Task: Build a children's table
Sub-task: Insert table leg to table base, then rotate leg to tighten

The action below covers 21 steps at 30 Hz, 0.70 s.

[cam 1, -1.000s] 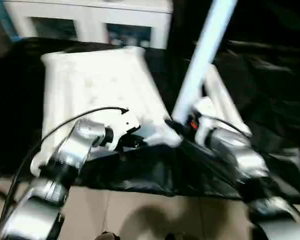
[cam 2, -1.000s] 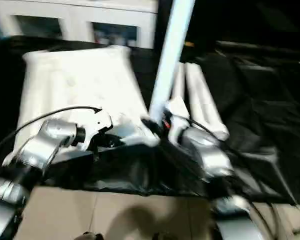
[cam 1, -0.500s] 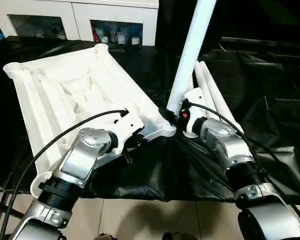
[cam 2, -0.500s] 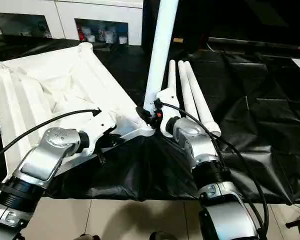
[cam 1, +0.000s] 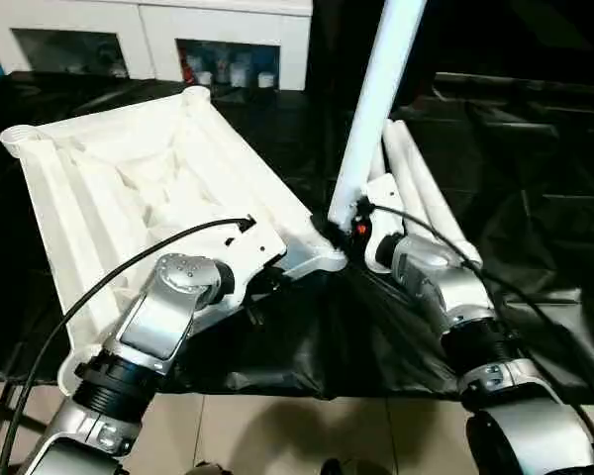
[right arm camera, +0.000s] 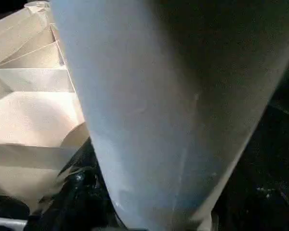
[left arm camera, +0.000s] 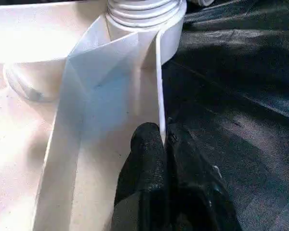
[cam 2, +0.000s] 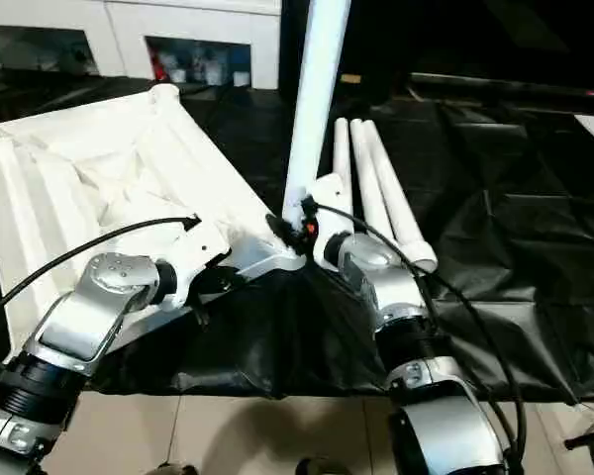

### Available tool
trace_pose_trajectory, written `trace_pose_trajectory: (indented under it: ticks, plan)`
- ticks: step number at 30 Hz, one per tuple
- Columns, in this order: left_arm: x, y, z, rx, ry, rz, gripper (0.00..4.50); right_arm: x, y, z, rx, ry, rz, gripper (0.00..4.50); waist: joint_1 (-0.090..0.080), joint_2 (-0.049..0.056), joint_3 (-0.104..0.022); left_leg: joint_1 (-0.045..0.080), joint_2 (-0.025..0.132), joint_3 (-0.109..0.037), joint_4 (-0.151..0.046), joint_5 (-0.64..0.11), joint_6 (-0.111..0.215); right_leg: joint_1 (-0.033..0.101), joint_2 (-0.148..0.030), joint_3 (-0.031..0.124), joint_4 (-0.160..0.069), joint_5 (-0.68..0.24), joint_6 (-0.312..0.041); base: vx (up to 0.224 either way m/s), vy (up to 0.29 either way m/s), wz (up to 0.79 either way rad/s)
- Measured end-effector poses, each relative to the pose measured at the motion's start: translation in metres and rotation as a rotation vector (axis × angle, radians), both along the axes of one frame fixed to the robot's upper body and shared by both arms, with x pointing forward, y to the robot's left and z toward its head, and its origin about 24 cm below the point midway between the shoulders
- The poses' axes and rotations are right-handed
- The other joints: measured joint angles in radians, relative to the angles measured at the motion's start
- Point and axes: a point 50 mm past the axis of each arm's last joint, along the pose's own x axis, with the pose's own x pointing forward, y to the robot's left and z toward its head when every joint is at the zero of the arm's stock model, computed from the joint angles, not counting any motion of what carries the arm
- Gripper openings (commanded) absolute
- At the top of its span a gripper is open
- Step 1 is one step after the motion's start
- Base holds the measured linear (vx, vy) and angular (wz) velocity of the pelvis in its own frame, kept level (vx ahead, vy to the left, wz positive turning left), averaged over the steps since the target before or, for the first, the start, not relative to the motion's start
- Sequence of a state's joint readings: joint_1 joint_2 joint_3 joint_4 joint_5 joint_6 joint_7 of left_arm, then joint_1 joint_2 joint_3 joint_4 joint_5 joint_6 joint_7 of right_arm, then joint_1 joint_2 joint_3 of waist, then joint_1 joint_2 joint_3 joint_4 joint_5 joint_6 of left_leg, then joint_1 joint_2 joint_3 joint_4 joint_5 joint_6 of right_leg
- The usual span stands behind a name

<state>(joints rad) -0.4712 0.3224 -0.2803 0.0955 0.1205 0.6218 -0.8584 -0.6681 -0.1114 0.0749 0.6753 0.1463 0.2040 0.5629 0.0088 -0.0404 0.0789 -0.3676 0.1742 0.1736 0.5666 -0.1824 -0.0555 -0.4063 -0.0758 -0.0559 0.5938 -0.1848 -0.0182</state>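
black sheet [cam 2: 495, 198] carries tabletop [cam 1: 129, 188], three legs [cam 2: 381, 188].

Our two silver arms with black joints and white wrists

We had rounded silver forearm shells, the left arm [cam 1: 153, 327] and the right arm [cam 1: 445, 287], each ringed near the elbow by ribbed black collars with small screws. White wrist housings capped them, and a thin black cable looped along each arm to its wrist. A small red-orange light glowed on the right wrist [cam 1: 361, 229]. The left gripper [left arm camera: 164, 144] had matte black, slightly textured fingers [left arm camera: 147, 159].
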Motion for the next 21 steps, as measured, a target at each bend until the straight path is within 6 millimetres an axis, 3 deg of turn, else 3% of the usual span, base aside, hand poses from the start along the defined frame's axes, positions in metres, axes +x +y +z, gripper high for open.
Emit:
trace_pose_trajectory:
  ticks: [3,5,9,16,21]
  plan:
    - [0.0,-0.001,0.0,-0.016,-0.015,-0.02,0.0,-0.006,-0.007,-0.015,-0.03,0.046,0.008,3.54,0.012,0.001,0.003,-0.002,0.0,0.0,0.0,0.0,0.0,-0.002,0.0,-0.001,0.0,0.0,0.0,0.0,0.0,0.0]
    - [0.001,-0.001,0.0,-0.025,-0.023,-0.04,0.0,-0.007,-0.011,-0.012,-0.049,0.034,0.035,3.63,0.021,0.002,0.004,-0.002,0.0,0.0,0.0,0.0,0.001,-0.002,0.0,-0.001,0.0,0.0,0.0,0.0,0.0,0.0]
    - [0.001,0.002,0.0,-0.036,-0.021,-0.087,0.0,-0.013,-0.018,-0.01,-0.08,0.015,0.111,3.63,0.032,0.003,0.004,-0.003,0.001,0.0,0.0,0.002,0.003,-0.002,0.0,-0.003,0.001,0.0,0.0,0.0,0.0,0.0]
    - [-0.001,0.007,-0.002,-0.034,-0.012,-0.251,0.0,-0.035,-0.041,-0.009,-0.147,0.0,0.304,3.63,0.071,0.006,0.006,-0.005,0.002,0.002,0.004,0.003,0.006,-0.002,-0.002,-0.004,0.002,0.0,0.0,0.0,0.0,0.0]
    - [-0.001,0.007,-0.004,-0.038,0.008,-0.337,0.0,-0.045,-0.05,-0.007,-0.151,0.014,0.381,3.63,0.079,0.006,0.006,-0.004,0.003,0.002,0.009,0.003,0.005,-0.002,-0.002,-0.004,0.007,0.001,-0.001,0.0,0.0,0.0]
